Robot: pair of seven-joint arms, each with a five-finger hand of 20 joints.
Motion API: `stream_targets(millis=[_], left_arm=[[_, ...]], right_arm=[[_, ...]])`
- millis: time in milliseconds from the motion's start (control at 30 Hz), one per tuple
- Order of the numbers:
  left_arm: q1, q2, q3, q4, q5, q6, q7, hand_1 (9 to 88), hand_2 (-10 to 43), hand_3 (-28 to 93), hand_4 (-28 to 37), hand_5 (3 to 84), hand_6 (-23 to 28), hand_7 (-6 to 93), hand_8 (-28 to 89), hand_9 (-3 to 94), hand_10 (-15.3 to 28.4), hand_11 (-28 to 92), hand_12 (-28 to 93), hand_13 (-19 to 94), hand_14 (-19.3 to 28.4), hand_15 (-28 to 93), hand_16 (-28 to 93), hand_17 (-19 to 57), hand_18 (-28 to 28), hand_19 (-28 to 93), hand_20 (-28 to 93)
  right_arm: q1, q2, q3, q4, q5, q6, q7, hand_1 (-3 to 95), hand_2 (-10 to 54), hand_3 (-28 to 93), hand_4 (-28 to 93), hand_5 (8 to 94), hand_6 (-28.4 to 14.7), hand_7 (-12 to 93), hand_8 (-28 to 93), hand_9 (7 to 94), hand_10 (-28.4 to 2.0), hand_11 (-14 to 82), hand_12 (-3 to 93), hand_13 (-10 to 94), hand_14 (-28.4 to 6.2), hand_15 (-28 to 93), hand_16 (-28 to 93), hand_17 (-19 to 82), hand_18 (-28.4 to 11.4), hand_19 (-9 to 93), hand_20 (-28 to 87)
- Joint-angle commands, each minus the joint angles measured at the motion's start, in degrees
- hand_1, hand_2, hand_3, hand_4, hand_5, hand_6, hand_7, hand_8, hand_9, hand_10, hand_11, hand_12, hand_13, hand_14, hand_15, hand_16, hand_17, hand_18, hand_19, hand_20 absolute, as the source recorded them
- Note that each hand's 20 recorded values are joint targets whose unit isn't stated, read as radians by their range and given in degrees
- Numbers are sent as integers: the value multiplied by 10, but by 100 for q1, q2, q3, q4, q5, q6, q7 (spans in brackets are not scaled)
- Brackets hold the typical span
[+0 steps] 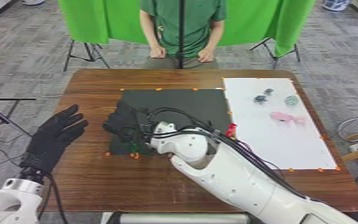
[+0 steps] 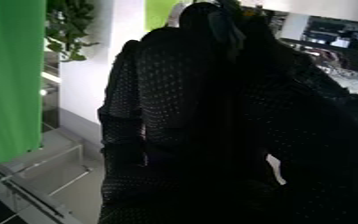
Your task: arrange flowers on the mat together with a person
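I'd call this placing: my right hand (image 1: 125,121) is over the black mat (image 1: 162,96), grip I can't tell, left hand's (image 1: 55,134) fingers relaxed, pink flower (image 1: 286,117) on the white mat (image 1: 286,147); next, check before releasing.

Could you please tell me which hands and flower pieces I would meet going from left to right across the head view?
Left hand, right hand, red piece, small blue-grey flowers, pink flower, pale green flower.
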Motion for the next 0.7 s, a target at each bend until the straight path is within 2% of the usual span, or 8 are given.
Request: stream_targets(millis=[33, 233, 533, 700], left_arm=[[-45, -5, 43, 78, 46, -104, -128, 238, -45, 741, -283, 334, 16, 221, -144, 290, 130, 218, 94, 243, 161, 258, -41, -100, 226, 441, 51], [-71, -62, 27, 84, 80, -157, -184, 238, -47, 744, -283, 335, 17, 225, -145, 291, 131, 223, 93, 243, 163, 264, -42, -100, 226, 444, 47], [-50, -105, 14, 81, 96, -174, -169, 237, -47, 744, -283, 335, 16, 244, -156, 294, 136, 257, 81, 243, 166, 300, -58, -101, 228, 450, 42], [-71, -97, 33, 94, 94, -174, -179, 237, -49, 746, -283, 336, 16, 247, -160, 293, 136, 266, 77, 242, 168, 308, -64, -101, 228, 451, 40]], right_arm=[[-39, -84, -11, 50, -180, 7, 218, 550, -95, 712, -283, 689, 45, 484, -27, 883, -29, 109, 478, 810, -9, 557, 280, 314, -147, 709, 325], [-63, -74, -24, 21, -303, -67, 406, 530, -95, 698, -283, 669, 44, 498, -21, 867, -28, 117, 487, 794, -12, 568, 279, 304, -149, 706, 330], [-102, -39, 16, -38, -277, -199, 412, 509, -95, 663, -283, 636, 33, 501, -29, 822, -43, 134, 494, 755, -23, 594, 270, 287, -156, 702, 337], [-121, -72, 71, -78, -227, -361, 455, 476, -95, 655, -283, 609, 24, 495, -37, 759, -59, 232, 419, 726, -32, 611, 249, 269, -163, 695, 348]])
